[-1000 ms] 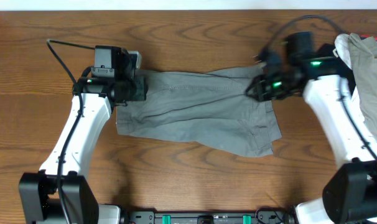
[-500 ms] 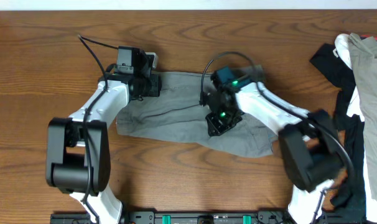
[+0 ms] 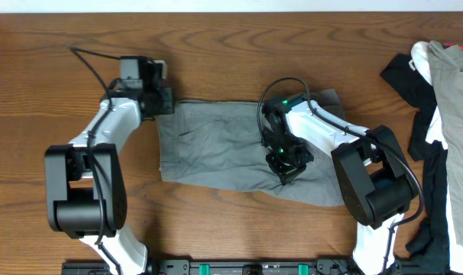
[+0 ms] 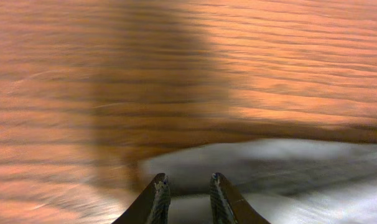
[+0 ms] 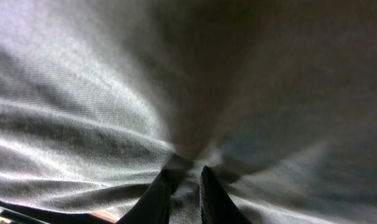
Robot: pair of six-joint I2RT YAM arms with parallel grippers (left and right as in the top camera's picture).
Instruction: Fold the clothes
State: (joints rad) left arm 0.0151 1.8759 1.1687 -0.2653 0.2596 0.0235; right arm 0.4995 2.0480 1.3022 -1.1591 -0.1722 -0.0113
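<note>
Left gripper (image 4: pixel 187 178) sits nearly closed at the top-left corner of the shorts (image 3: pixel 216 141) mid-table, blurred, can't tell if it has cloth, and right gripper (image 5: pixel 185 172) is clamped on a bunched pinch near the front edge, right of centre, so risk is a pull there drags the unpinned corner and skews the fold.

A brown wooden table (image 3: pixel 231 46) with bold wavy grain fills the overhead view under even light, edged by a pale strip (image 3: pixel 231 4) along its far side and a black rail (image 3: pixel 247 267) along its near side, with a heap of black, white and beige garments (image 3: pixel 445 92) at its right end.
</note>
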